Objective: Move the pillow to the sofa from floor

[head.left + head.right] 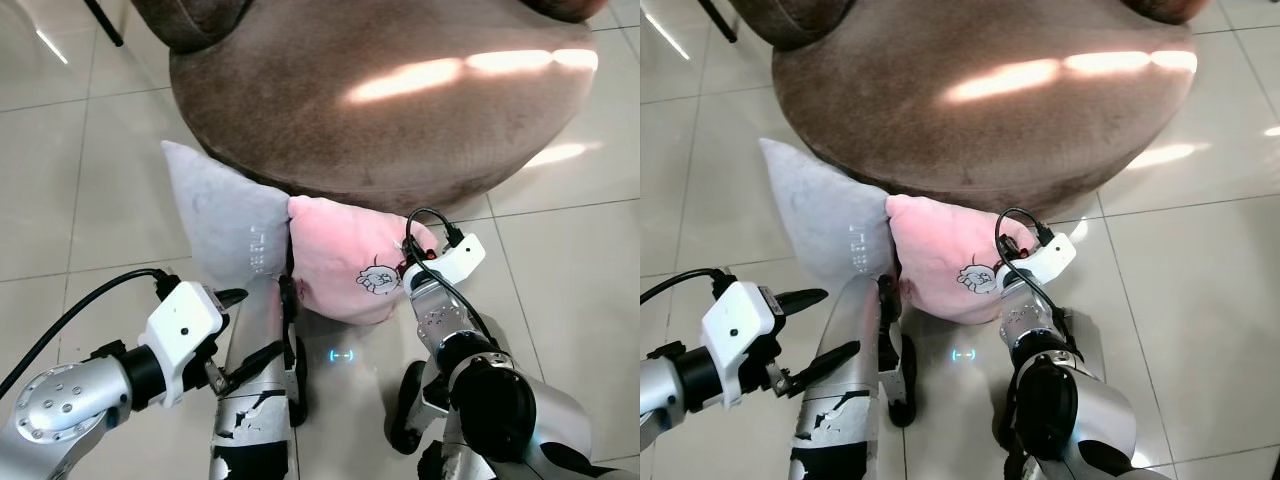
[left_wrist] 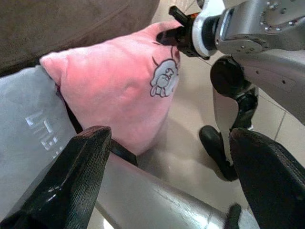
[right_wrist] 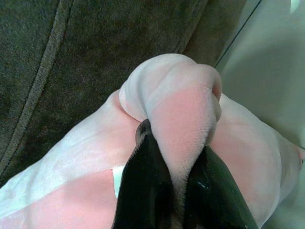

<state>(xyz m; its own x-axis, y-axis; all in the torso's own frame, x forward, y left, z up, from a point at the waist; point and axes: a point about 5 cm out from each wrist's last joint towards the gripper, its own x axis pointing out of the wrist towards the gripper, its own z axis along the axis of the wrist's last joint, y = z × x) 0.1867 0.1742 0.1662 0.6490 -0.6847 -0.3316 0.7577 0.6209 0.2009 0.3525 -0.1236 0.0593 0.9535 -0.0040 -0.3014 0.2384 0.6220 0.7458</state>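
Nearest, low in the head views: robot's own silver legs (image 1: 250,400) with black feet, standing on pale glossy floor tiles (image 1: 560,280).

Near left: left gripper (image 1: 238,335) on a white wrist block, two long black fingers (image 2: 71,186) spread wide apart, holding nothing, hovering beside the left leg and short of the cushions. Black cable trailing from the wrist toward the left edge.

Near right: right gripper (image 1: 1008,262), white wrist block with looped black cable, reaching forward to the pink cushion's right corner. Black fingers (image 3: 147,186) pressed together on a bunched fold of pink fabric, clamped firmly.

Middle: soft pink plush pillow with a small cartoon print (image 1: 345,260), resting on the floor, leaning against the sofa base, right corner pinched in the right gripper. Touching its left side: grey fabric pillow with faint pale lettering (image 1: 225,220), also on the floor, tilted against the sofa front.

Far: rounded brown suede-like sofa (image 1: 380,90), bright streaks of sunlight across its seat.
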